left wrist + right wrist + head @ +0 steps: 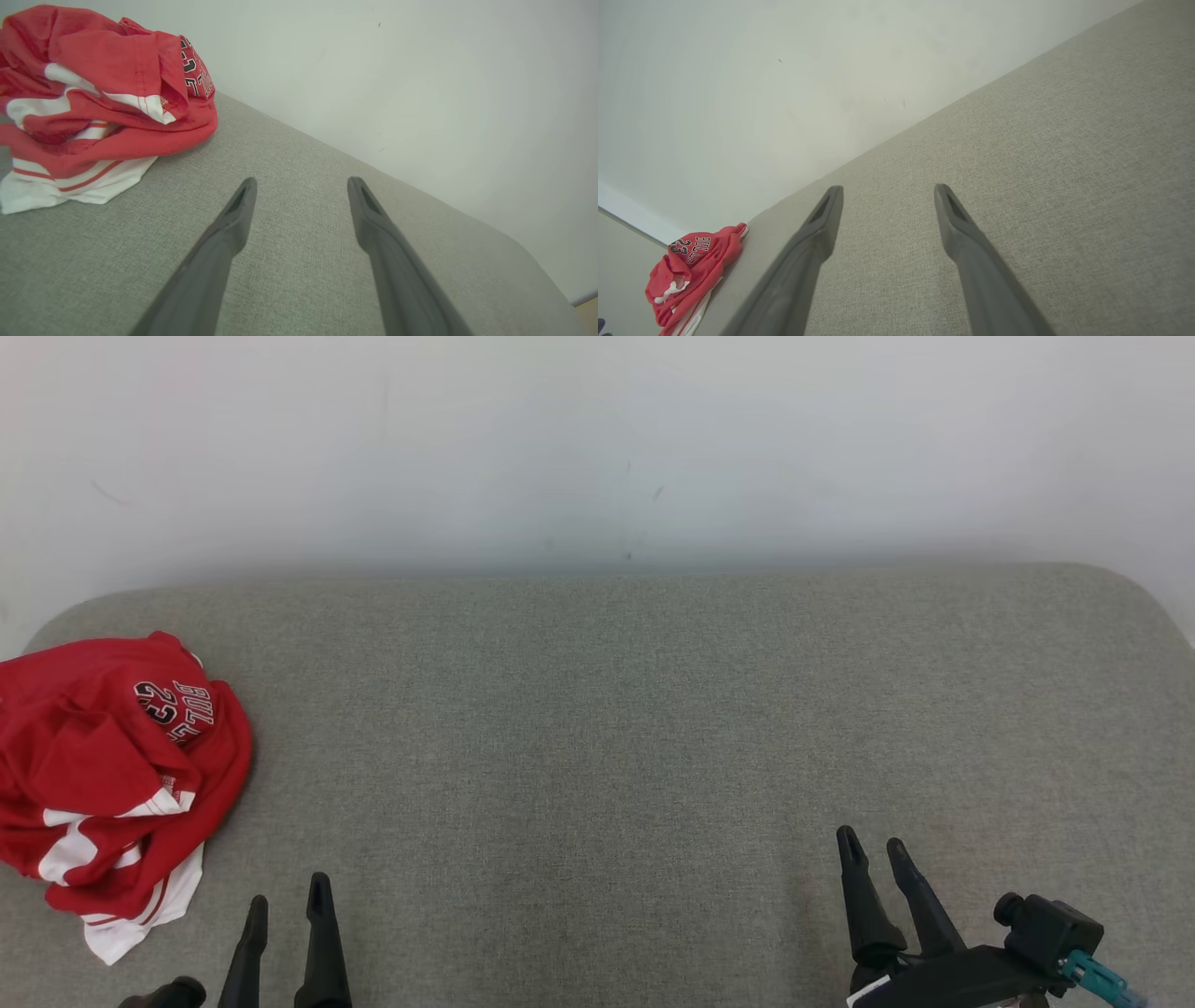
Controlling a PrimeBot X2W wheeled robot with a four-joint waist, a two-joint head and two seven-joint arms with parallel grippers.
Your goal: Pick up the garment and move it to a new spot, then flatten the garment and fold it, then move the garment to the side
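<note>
1. Grey woven-fabric padded surface spans the head view. Its far edge meets a plain white wall, and it curves into rounded corners at far left and far right.
2. A crumpled red-and-white basketball jersey with black lettering lies heaped at the surface's left edge, near the far left corner. Part of it runs past the left side of the head view, and a white striped hem trails toward the robot.
3. From the jersey's right side, bare fabric stretches across the middle to the right edge, a broad open stretch of the surface.
4. The left gripper shows at the lower left, its two long dark fingers pointing up the view and spread wide with nothing between them. It is over bare fabric just beside the trailing hem and apart from it. In the left wrist view the jersey sits up and to the left of the fingers, clear of both.
5. The right gripper shows at the lower right, well apart from the jersey, its fingers likewise spread wide and empty over bare fabric. A black camera block with a teal cable sits on its wrist.
6. Neither gripper's fingertips touch the surface.
7. In the right wrist view the jersey appears small at lower left, by the surface's rounded corner.
</note>
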